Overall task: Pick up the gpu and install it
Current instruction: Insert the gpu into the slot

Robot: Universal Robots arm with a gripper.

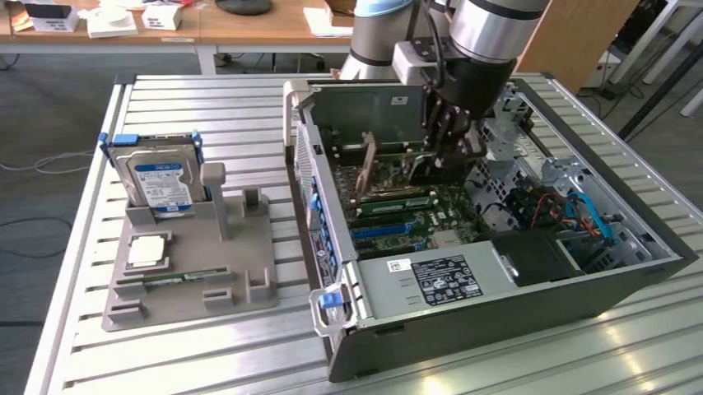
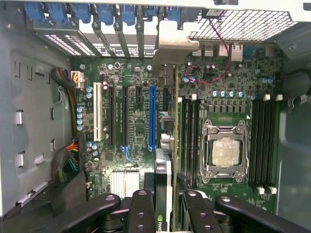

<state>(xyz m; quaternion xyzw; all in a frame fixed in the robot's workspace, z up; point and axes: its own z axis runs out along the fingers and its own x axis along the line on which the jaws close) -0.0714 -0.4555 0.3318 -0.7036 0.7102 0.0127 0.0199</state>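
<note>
Holding the gpu (image 2: 163,179) edge-on inside the open computer case (image 1: 615,288), with the gripper (image 2: 165,213) reaching in and its black fingers (image 2: 141,211) clamped on the card's two faces. Hanging over the green motherboard (image 2: 136,131), lined up just beside the long blue slot (image 2: 152,116) and next to the near bank of memory slots (image 2: 187,136). Cannot tell whether touching the board or seated in any slot.

Hemmed in closely on every side:
- At the card's far end, a silver bracket (image 2: 175,41) up against the row of slot covers with blue clips (image 2: 104,12), and red wires (image 2: 214,68) looping just past it.
- Beyond the memory slots, the processor socket (image 2: 224,148).
- Across the blue slot, a white slot (image 2: 97,114), a finned heat sink (image 2: 124,182) and a bundle of coloured cables (image 2: 70,158).

Sharing the case in the exterior view with a labelled power supply (image 1: 439,280) and blue cables (image 1: 588,210) toward the exterior view's right.

Well apart from the gripper, on the slatted metal table (image 1: 77,329) at the exterior view's left, a grey fixture (image 1: 250,247) carrying:
- a hard drive (image 1: 163,183) standing upright
- a processor (image 1: 146,249) lying flat
- a narrow memory stick (image 1: 176,278)
</note>
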